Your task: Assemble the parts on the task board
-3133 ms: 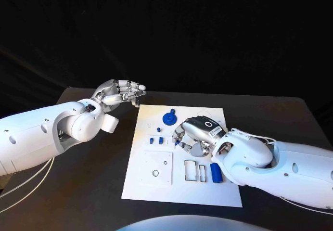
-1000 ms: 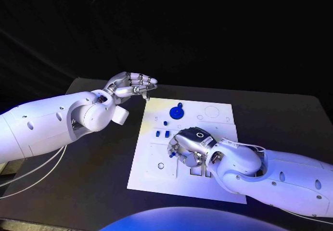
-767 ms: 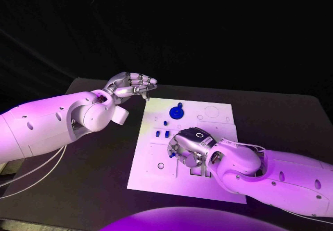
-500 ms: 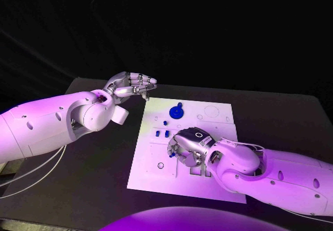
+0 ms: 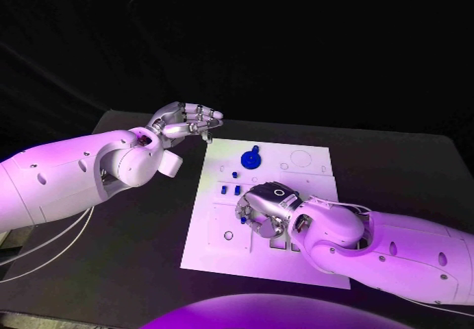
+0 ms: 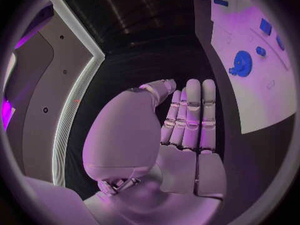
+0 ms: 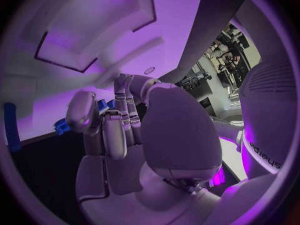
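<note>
The right hand (image 5: 265, 205) is lowered over the middle of the task board (image 5: 222, 253), its back turned up toward the head camera and its fingers curled downward onto the plate. In the right wrist view, that hand (image 7: 115, 130) has its fingers drawn close together, and a small blue part (image 7: 103, 105) shows right at the fingertips; whether the fingers actually pinch it or only touch it cannot be told.

The left hand (image 5: 185, 122) hovers above the counter (image 5: 129, 253) just beyond the board's far left corner, clear of the plate. Its fingers are held out nearly straight, and the left wrist view shows the hand (image 6: 184, 130) with the fingers side by side and nothing in it.

On the task board, a round blue gear-like part (image 5: 251, 160) lies at the far end, between the two hands and apart from both. Two small blue parts (image 5: 230, 190) lie just beside the right hand, on its far left side. Another blue piece (image 5: 243, 221) peeks out at the hand's near left edge, close under the fingers. The board's near half shows pale outlined recesses next to the right forearm.
</note>
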You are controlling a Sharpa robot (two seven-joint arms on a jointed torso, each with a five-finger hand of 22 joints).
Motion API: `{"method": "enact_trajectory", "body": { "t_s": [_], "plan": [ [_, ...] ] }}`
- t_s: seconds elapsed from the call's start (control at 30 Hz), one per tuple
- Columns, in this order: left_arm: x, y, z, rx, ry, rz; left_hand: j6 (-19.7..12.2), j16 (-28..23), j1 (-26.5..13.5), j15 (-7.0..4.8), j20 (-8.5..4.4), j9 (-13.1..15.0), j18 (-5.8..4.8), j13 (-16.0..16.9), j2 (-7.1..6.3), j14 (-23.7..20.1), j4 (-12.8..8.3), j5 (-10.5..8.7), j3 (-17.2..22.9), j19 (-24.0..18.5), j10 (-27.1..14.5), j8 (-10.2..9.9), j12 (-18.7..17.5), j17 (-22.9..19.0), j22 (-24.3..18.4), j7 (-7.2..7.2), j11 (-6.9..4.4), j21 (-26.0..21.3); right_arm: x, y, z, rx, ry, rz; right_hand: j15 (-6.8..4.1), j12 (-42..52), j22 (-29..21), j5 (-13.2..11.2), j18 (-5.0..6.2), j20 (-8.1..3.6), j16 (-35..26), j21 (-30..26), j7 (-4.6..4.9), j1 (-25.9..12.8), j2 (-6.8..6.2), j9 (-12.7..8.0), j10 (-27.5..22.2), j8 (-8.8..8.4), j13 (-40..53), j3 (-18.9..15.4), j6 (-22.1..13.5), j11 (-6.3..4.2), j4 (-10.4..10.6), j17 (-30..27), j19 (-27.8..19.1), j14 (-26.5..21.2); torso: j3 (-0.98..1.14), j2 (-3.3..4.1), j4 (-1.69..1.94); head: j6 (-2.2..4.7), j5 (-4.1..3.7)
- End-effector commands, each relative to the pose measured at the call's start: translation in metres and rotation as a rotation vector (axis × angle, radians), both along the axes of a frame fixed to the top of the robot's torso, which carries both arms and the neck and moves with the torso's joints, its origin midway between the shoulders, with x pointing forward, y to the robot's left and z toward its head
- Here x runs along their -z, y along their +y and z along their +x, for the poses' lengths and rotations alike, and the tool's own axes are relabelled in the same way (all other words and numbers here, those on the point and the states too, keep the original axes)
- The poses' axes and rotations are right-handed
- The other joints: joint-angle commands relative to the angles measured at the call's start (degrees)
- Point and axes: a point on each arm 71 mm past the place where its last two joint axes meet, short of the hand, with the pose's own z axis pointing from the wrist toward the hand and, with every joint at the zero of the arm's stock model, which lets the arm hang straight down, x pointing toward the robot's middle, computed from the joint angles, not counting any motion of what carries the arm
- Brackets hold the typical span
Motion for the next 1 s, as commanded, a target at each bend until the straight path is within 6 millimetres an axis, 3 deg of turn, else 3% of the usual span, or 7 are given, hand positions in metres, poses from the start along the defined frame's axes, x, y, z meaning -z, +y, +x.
{"method": "enact_trajectory", "body": {
  "t_s": [0.03,0.27,0.67,0.87,1.0],
  "plan": [
    [-0.001,-0.003,-0.001,0.02,0.0,-0.008,-0.3,-0.3,-0.6,0.38,-0.02,-0.1,0.78,-0.1,-0.17,0.0,-0.3,-0.19,0.0,-0.2,-0.5,0.4,0.2,-0.1,-0.1,0.6,-0.05,-0.4,0.006,-0.002,-0.001,0.004,0.026,-0.043,0.48,-0.3,2.3,0.1,-0.71,0.34,0.3,-0.5,0.02,-0.7,-0.18,-0.2,-0.5,-0.63,0.2,0.0,-1.0,-0.21,-0.5,0.7,-0.2,3.1,0.0,-0.03,-0.02,-0.06,0.0],
    [-0.001,-0.002,0.0,0.022,0.003,-0.007,-0.3,-0.3,-0.6,0.39,0.0,-0.1,0.78,-0.1,-0.16,0.0,-0.3,-0.19,0.0,-0.2,-0.6,0.4,0.2,-0.1,-0.1,0.61,-0.03,-0.4,0.006,-0.005,0.0,0.017,0.023,-0.039,0.39,-0.6,2.2,0.2,-0.58,0.41,0.3,-1.0,-0.18,-1.4,-0.58,-0.9,-1.1,-2.75,0.4,0.0,-4.1,-0.4,-1.4,0.5,-0.4,3.1,0.05,-0.04,-0.05,-0.03,0.0],
    [0.0,0.0,0.0,0.019,0.005,-0.005,-0.3,-0.3,-0.6,0.39,0.0,-0.1,0.78,-0.1,-0.16,0.0,-0.3,-0.19,0.0,-0.2,-0.6,0.4,0.2,-0.1,-0.1,0.61,-0.03,-0.4,-0.009,-0.026,-0.004,0.059,-0.009,0.031,0.45,-0.9,2.1,0.1,-0.55,0.44,0.2,-1.4,-0.05,-2.2,-1.16,-1.0,-1.6,-3.33,0.5,-0.3,-4.8,-0.31,-1.6,0.3,-0.4,3.0,0.07,-0.05,-0.05,0.35,-0.17],
    [0.001,0.001,-0.001,0.018,0.007,-0.003,-0.4,-0.3,-0.6,0.41,0.01,-0.1,0.78,-0.1,-0.12,0.0,-0.4,-0.19,0.0,-0.2,-0.7,0.4,0.2,-0.1,-0.1,0.62,-0.01,-0.4,-0.034,-0.057,0.006,0.12,-0.012,0.046,1.61,-2.7,0.5,-0.1,-0.2,1.51,-0.3,-4.8,0.23,-7.2,-3.99,-0.6,-6.6,-3.3,-0.6,-4.2,-4.6,1.02,0.9,-1.1,-1.4,2.7,0.02,-0.16,-0.2,0.67,-0.77],
    [0.001,0.001,-0.001,0.021,0.009,-0.003,-0.4,-0.3,-0.6,0.41,0.01,-0.1,0.78,-0.1,-0.12,0.0,-0.4,-0.19,0.0,-0.2,-0.7,0.4,0.2,-0.1,-0.1,0.62,-0.01,-0.4,-0.048,-0.081,0.017,0.165,-0.009,0.025,1.98,-2.3,-0.6,0.0,0.09,1.91,-0.5,-6.8,0.39,-7.8,-3.98,-0.5,-9.1,-3.66,-1.3,-9.1,-5.0,1.26,1.2,-1.9,-1.6,2.5,0.0,-0.24,-0.24,0.9,-1.27]
  ]
}}
